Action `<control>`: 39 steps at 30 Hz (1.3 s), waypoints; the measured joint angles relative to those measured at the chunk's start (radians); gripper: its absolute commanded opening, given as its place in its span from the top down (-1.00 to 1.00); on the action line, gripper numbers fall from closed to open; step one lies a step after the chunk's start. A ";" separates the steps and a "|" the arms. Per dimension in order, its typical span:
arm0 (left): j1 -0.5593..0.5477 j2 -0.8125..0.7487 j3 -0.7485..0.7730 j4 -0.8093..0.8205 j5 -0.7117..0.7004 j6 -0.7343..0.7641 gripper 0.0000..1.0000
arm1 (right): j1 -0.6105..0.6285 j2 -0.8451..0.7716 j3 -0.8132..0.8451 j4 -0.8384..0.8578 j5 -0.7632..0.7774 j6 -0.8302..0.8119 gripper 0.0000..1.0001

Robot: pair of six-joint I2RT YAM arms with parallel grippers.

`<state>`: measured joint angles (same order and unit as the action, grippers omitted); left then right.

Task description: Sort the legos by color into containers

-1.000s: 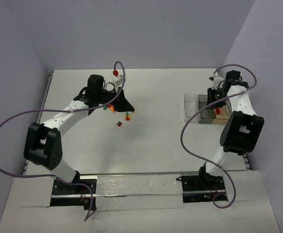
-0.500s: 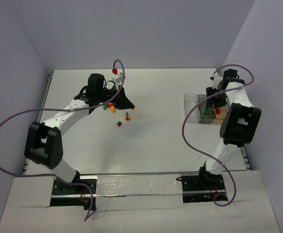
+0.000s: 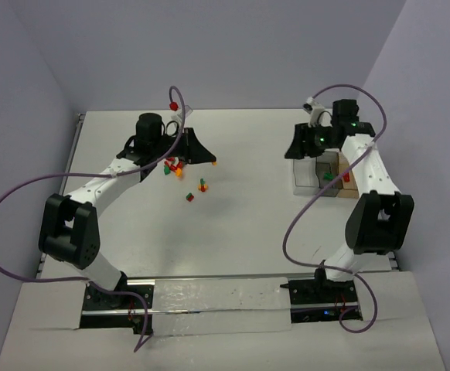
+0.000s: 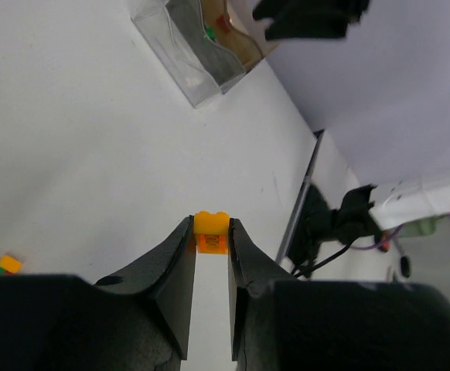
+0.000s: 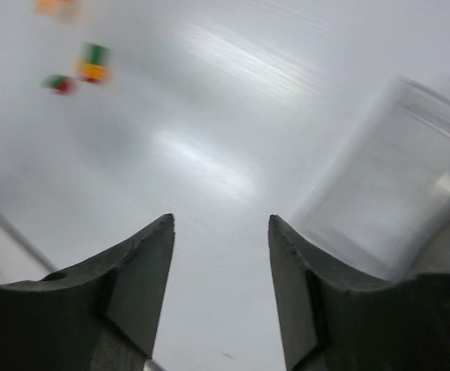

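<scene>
- left gripper (image 3: 210, 160): far left-centre, jaws narrow, pinched on one orange brick (image 4: 211, 230) held off the table (image 3: 240, 232); not yet delivered.
- loose legos (image 3: 174, 165): a red, green and orange cluster just beside that gripper, with two strays (image 3: 202, 185) nearer the arm bases; all unsorted and, by my judgement, the bulk of the job.
- purple cable (image 3: 286, 236): loops over the table near the bins; a possible snag.
- right gripper (image 5: 221, 226): jaws wide apart with nothing between them, hovering just left of the bins; likely the main obstruction to a drop-off from the left.
- containers (image 3: 305, 179): far right. a green brick (image 3: 327, 178) lies in the middle bin, something red or orange in the rightmost, and the leftmost looks empty. sorting judged early.
</scene>
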<state>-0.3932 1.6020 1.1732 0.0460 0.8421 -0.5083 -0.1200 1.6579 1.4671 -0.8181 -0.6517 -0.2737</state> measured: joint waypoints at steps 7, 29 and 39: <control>0.014 0.000 -0.003 0.042 -0.095 -0.299 1.00 | 0.295 -0.167 -0.095 0.261 -0.189 0.277 -0.22; 0.014 0.001 0.029 -0.109 -0.263 -0.622 1.00 | 0.654 0.008 0.035 0.405 0.299 0.445 -0.10; 0.012 0.001 0.006 -0.066 -0.243 -0.665 1.00 | 0.658 0.022 0.065 0.412 0.266 0.445 -0.09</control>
<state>-0.3817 1.6032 1.1793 -0.0201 0.5990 -1.1736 0.5378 1.6798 1.5326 -0.4062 -0.3852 0.1708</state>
